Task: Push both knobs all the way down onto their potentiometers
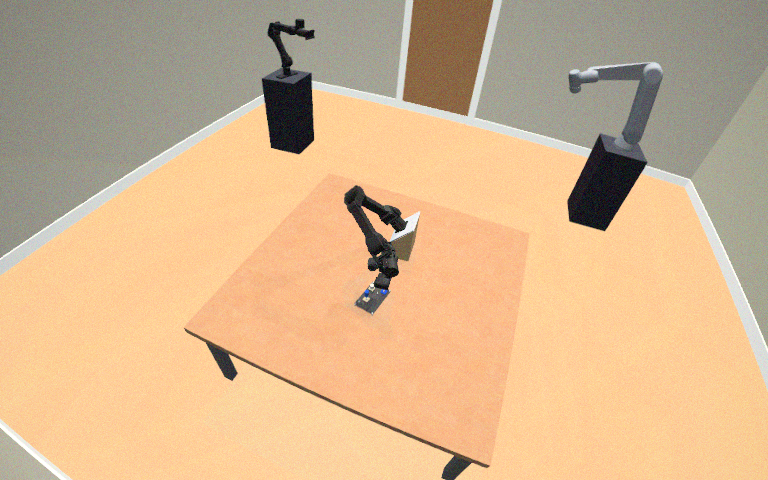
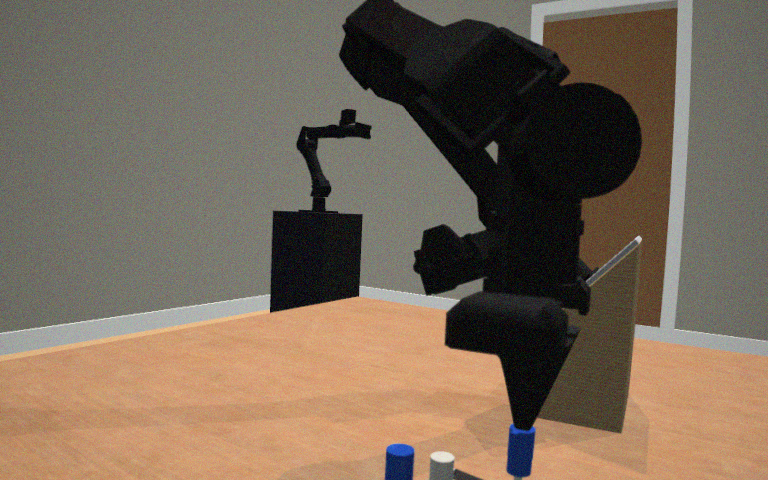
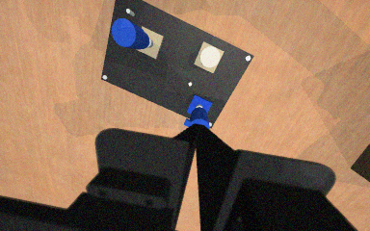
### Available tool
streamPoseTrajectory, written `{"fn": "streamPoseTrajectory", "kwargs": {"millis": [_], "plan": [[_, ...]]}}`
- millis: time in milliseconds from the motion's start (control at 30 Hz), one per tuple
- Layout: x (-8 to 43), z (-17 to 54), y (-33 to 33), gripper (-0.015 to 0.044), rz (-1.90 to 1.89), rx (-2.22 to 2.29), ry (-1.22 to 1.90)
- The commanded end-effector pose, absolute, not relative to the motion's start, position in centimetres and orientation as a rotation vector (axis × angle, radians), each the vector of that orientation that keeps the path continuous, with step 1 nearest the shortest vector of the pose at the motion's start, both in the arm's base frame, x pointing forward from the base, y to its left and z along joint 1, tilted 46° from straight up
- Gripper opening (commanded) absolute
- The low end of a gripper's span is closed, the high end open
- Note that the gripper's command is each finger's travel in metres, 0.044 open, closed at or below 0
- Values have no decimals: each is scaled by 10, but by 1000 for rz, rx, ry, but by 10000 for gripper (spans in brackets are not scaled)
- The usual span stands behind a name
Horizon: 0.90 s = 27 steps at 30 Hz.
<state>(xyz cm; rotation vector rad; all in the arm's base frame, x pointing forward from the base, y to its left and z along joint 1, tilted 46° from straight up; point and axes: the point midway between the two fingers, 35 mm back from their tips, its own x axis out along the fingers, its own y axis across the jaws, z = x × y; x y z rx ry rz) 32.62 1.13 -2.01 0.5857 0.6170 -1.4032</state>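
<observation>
Above the circuit board (image 3: 164, 72), the empty, clenched gripper (image 2: 521, 421) points down onto a blue knob (image 2: 520, 450).

Grey walls (image 1: 141, 67) are enclosing an orange floor (image 1: 113, 294), with a pale skirting board (image 1: 130, 169) running along their foot. A brown door (image 1: 447, 50) in a white frame is standing in the far wall. A wooden worktop (image 1: 317, 339) on dark legs (image 1: 222, 362) is sitting mid-room. Two dark pedestals are standing well apart near the far wall, one (image 1: 287, 110) left of the door, the other (image 1: 606, 181) right of it. Soft, even light is casting faint shadows across the wood.
</observation>
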Motion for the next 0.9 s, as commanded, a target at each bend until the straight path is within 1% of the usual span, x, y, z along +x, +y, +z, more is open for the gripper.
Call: {"fn": "streamPoseTrajectory", "kwargs": {"millis": [0,867], "plan": [[326,-25,5,0,-1409,583,612],[327,-30,-1,0,-1409,582,612]]}}
